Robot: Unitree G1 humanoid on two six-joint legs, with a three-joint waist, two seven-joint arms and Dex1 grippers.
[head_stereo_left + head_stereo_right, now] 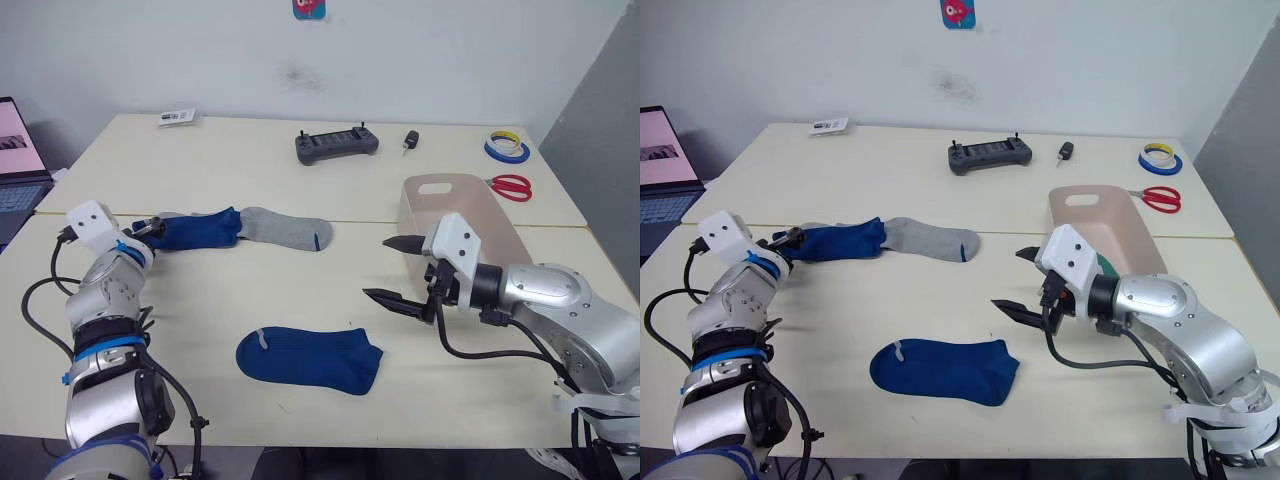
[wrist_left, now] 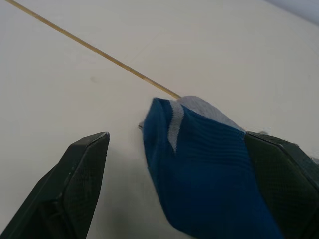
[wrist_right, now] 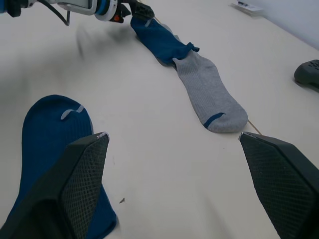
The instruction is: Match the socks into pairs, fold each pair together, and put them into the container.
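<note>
on the tabletop [image 1: 300, 170], two blue socks apart
left gripper [image 1: 150, 228] has its fingers spread around the toe of the far blue sock [image 1: 200, 230], which overlaps a grey sock [image 1: 285, 228]; right gripper [image 1: 398, 270], fingers spread and empty, hovers nearer the front blue sock [image 1: 310, 358], its long axis running left-right; container [image 1: 480, 215] behind.

A royal blue sock [image 1: 309, 360] with a small pale mark lies at six o'clock on the cream table [image 1: 250, 160]. At nine o'clock a second royal blue sock [image 1: 198, 230] has a pale toe stripe. Beside it, the grey sock [image 1: 285, 229] bears a blue stripe. The container [image 1: 462, 215] at three o'clock is pinkish-beige
</note>
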